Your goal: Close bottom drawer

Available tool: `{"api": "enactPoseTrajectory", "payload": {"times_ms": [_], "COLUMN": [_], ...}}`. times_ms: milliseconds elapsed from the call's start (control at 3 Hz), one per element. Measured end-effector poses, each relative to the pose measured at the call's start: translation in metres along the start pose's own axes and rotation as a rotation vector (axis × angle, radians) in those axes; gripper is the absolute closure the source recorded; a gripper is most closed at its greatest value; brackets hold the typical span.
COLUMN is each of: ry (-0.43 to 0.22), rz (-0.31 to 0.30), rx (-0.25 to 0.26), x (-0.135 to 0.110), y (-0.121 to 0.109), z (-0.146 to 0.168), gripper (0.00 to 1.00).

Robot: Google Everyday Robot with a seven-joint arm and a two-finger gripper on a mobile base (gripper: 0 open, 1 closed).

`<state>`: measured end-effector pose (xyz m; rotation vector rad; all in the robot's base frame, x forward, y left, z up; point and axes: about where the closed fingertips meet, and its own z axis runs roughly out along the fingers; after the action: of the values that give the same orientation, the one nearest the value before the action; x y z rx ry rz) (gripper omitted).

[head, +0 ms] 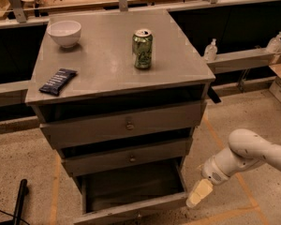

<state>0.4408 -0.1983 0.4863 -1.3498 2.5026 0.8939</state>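
The grey cabinet [117,60] has three drawers. The bottom drawer [131,191] is pulled out, with its dark interior showing and its slim front panel [131,209] at the bottom edge of the view. The middle drawer [129,157] and top drawer [126,123] stand slightly out. My gripper [199,193] is at the end of the white arm [253,153], low on the right, just beside the right end of the bottom drawer's front panel. Its pale fingers [200,192] show, pointing down and left.
On the cabinet top stand a white bowl [64,33], a green can [142,48] and a dark snack bar [57,81]. A dark bench with bottles [210,49] runs behind. A black pole [18,201] lies on the floor at the left.
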Motion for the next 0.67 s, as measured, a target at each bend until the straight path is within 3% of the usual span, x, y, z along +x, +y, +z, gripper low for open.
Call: {"api": "enactPoseTrajectory", "payload": {"times_ms": [333,667], "ry": [-0.057,-0.057], "rz": [0.070,0.070], "rx": [-0.068,-0.068], "x": [0.0069,0.0069], "y": [-0.0282,-0.0282], "z": [0.0494,0.0494], "gripper": [0.00,0.00]}}
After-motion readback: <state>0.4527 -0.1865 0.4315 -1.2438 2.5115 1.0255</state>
